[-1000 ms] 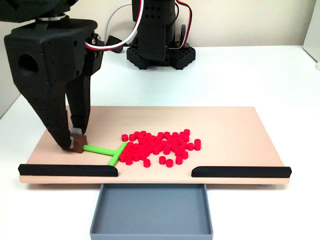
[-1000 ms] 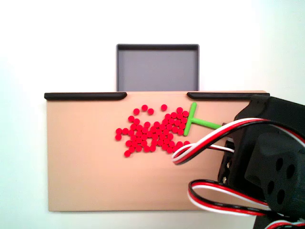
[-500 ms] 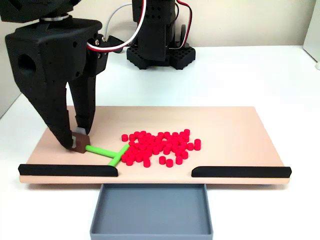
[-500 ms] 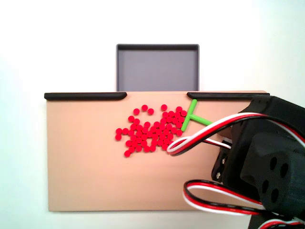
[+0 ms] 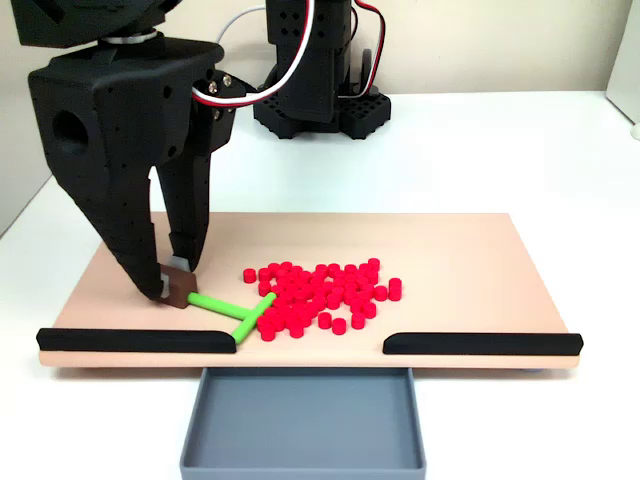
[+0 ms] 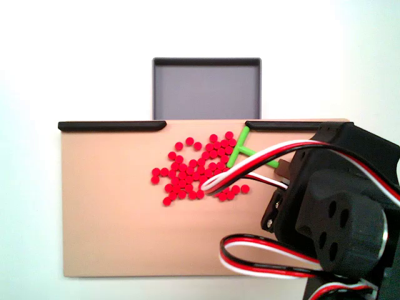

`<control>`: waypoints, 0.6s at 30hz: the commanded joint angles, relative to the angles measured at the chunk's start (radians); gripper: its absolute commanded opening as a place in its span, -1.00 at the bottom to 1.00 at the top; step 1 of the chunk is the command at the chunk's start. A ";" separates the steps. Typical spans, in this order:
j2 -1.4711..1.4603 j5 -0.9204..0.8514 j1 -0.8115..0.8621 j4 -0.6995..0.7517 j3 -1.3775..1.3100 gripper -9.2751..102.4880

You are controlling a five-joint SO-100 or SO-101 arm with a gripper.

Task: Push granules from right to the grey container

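Lab bench: white table (image 5: 480, 150), tan test board (image 5: 470, 260).

Landmark: the gap between the two black edge strips (image 5: 137, 341) (image 5: 482, 344) on the tan board (image 5: 470, 260), with the grey container (image 5: 303, 423) just past its edge. Open through that gap in both fixed views. Behind it, blocked by the granules (image 5: 320, 298), packed against the green T-shaped stick (image 5: 238, 309) on their left in the front-facing fixed view. Bare board right of the pile and along the far edge. Left of the gap, crowded by the gripper (image 5: 174, 286).
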 commanded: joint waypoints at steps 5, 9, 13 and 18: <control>0.028 0.071 -0.012 0.002 0.002 -0.84; 0.028 0.120 -0.014 0.002 0.002 -0.84; 0.028 0.152 -0.014 0.002 0.002 -0.84; 0.028 0.184 -0.015 0.002 0.002 -0.84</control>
